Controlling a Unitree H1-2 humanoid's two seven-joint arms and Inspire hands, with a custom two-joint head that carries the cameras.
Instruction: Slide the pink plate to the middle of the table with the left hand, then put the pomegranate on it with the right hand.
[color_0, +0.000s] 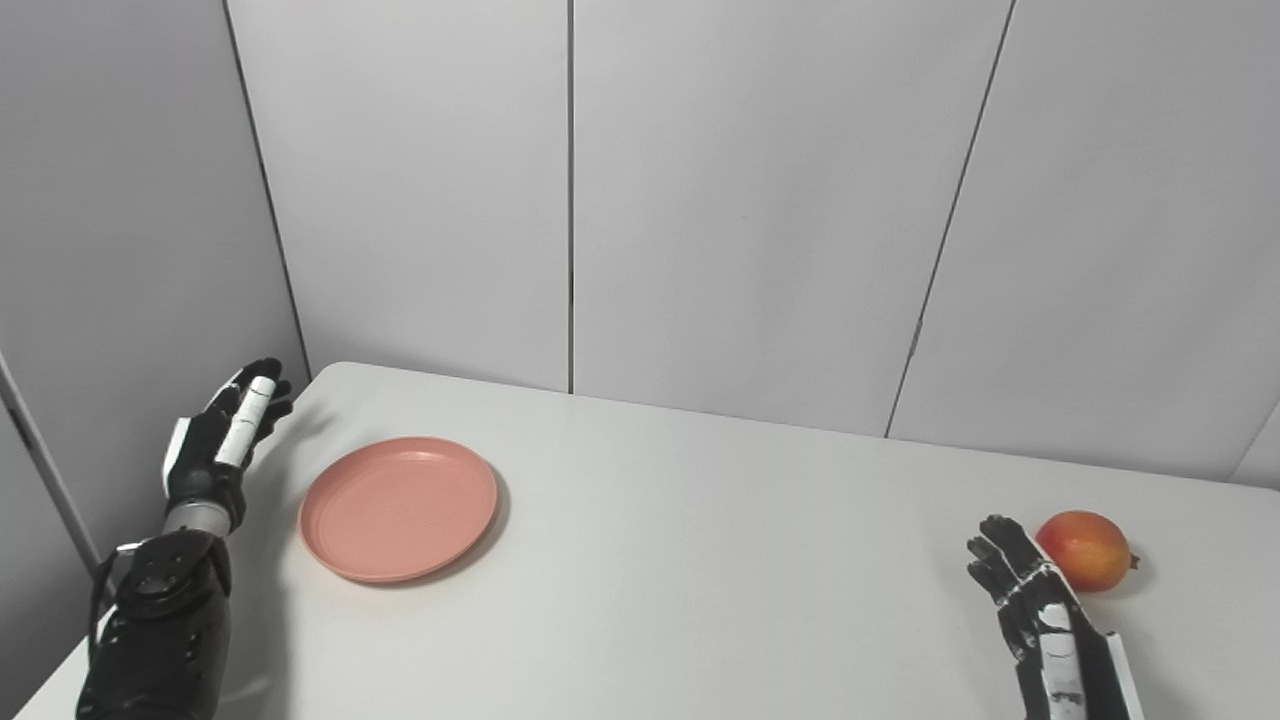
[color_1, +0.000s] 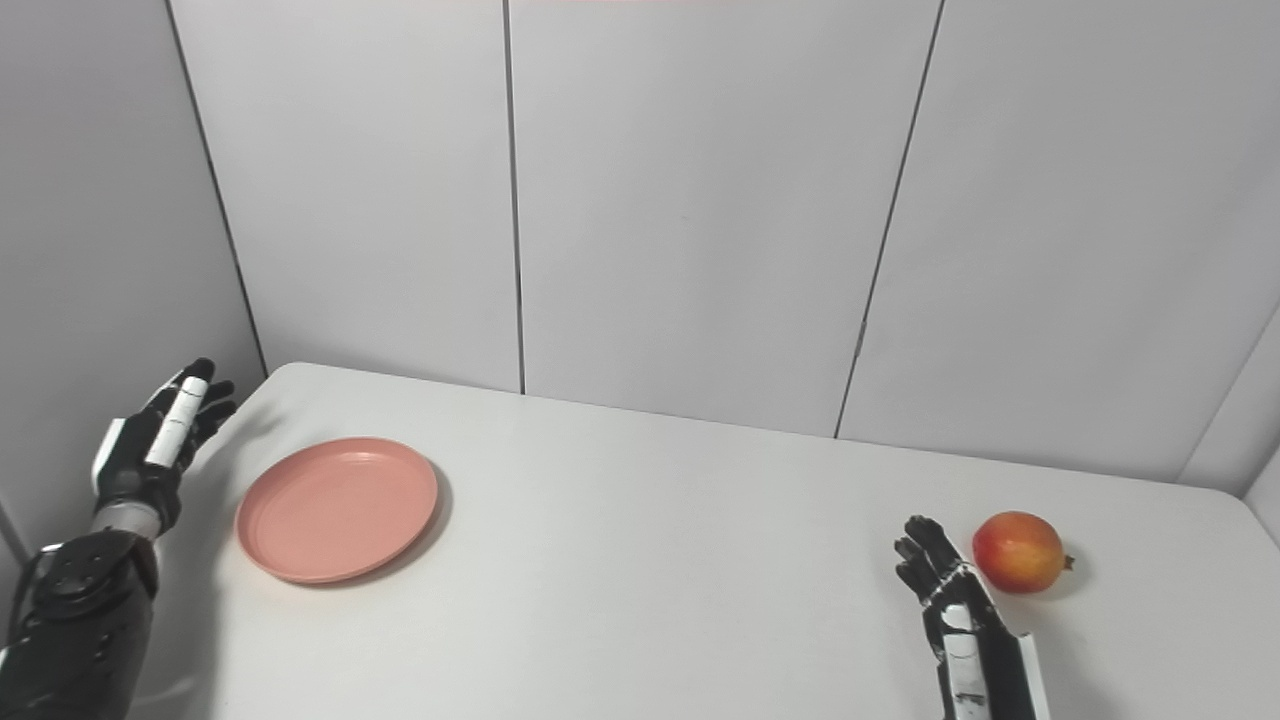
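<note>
The pink plate (color_0: 398, 508) lay on the white worktop (color_0: 700, 560) toward its left end, the left hand (color_0: 222, 440) raised beside it, fingers spread, holding nothing. Far right, the pomegranate (color_0: 1083, 551) sat just beside the empty, loosely spread right hand (color_0: 1035, 610).

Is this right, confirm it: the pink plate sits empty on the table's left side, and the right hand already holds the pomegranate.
Not quite. The right hand is open beside the pomegranate, not holding it, as the right eye view shows. The pink plate is indeed empty, on the left.
</note>
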